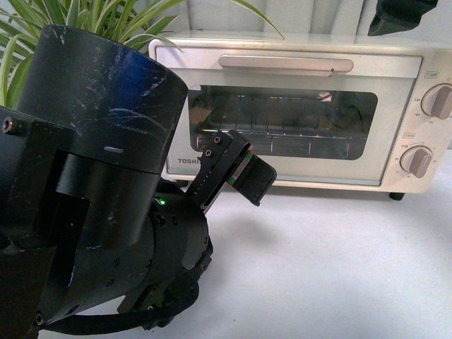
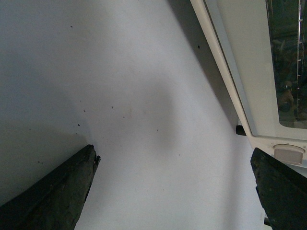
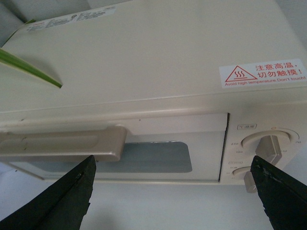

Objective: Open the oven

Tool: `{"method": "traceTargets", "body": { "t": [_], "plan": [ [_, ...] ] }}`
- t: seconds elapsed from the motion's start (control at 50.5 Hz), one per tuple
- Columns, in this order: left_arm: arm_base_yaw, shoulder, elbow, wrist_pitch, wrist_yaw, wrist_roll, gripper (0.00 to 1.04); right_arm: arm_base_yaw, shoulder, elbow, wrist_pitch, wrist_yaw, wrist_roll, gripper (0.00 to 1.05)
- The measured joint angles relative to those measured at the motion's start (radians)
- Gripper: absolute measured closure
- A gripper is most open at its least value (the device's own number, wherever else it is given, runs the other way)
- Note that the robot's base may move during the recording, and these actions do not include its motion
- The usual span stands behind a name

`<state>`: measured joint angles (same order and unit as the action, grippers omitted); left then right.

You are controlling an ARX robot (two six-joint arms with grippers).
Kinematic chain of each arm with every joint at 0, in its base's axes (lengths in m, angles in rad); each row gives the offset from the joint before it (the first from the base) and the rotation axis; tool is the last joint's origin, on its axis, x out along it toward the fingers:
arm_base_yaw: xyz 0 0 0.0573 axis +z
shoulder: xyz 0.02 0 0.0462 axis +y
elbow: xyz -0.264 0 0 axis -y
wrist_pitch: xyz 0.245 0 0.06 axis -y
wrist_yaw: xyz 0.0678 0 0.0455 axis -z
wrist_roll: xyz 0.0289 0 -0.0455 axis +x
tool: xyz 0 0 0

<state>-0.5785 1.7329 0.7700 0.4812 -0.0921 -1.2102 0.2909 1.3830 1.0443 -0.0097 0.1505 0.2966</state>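
Above oven (image 3: pixel 144 72) — right end effector (image 3: pixel 172 163) spread wide; left end effector (image 2: pixel 173 151) wide too — door (image 1: pixel 282 120) closed.

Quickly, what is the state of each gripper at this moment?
Left gripper: open, jaws wide apart, holding nothing.
Right gripper: open, jaws wide apart, holding nothing, near the oven.

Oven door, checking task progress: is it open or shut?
Shut: the oven door sits vertical and flush, no gap, handle at its top.
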Motion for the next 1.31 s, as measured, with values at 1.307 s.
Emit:
{"method": "traceTargets", "body": {
  "t": [1.307],
  "plan": [
    [0.030, -0.004, -0.001, -0.001, 0.014, -0.004, 0.06, 0.045, 0.129, 0.065, -0.037, 0.014, -0.018, 0.09]
  ]
}}
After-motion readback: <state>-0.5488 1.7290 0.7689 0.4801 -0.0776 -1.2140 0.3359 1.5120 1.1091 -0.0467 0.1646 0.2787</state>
